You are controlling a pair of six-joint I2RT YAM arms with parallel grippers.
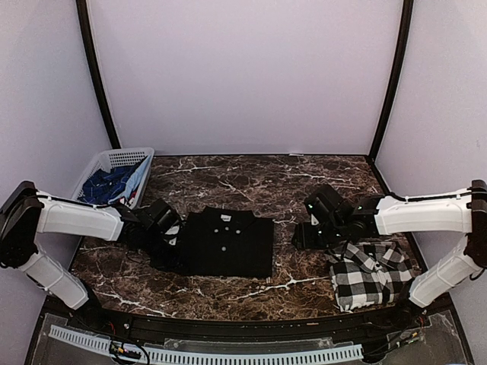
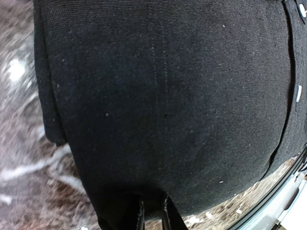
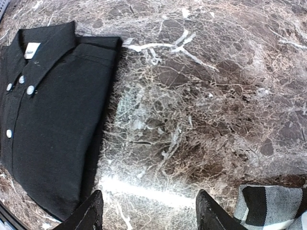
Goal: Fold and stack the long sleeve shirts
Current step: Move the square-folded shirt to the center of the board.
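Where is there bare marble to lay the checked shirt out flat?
The widest free patch is the far strip of table beyond the black shirt. A narrower gap lies between black shirt and checked shirt, with the right arm above it. Crowded: the left, with left arm and basket.

walls (image 1: 243, 76): pale lilac | table (image 1: 251, 175): dark brown marble, white veins

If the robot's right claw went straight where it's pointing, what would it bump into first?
Most likely the bare marble table: the open right gripper aims down at stone beside the black shirt. Depth is unclear, so it might clip the shirt's edge.
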